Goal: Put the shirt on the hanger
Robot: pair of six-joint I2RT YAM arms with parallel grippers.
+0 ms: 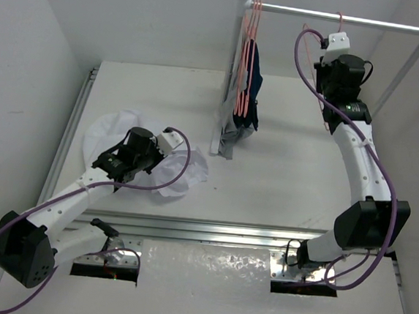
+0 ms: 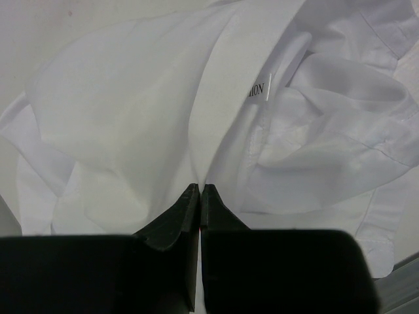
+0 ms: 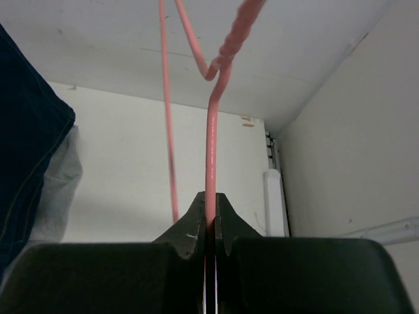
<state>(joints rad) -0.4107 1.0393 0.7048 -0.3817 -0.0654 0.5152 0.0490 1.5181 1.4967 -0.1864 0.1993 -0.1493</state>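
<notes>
The left gripper (image 2: 200,190) has its jaws pressed together on a fold of the shirt (image 2: 131,118). Creases in the thin white cloth fan out from the tips. The rest of the shirt lies crumpled ahead of the jaws and to both sides of them on the table (image 1: 289,164). A small label (image 2: 260,90) sits ahead and a little to the right, on a band of cloth. The right gripper (image 3: 211,209) is raised by the rail (image 1: 368,22), its jaws clamped on one strand of the hanger (image 3: 211,144). That strand runs straight up from the tips to a twisted neck above and slightly right of them. A second pink strand hangs just left of the jaws, behind them. Farther left of the jaws hangs a navy garment (image 3: 26,131), with grey cloth (image 3: 59,190) beside it.
</notes>
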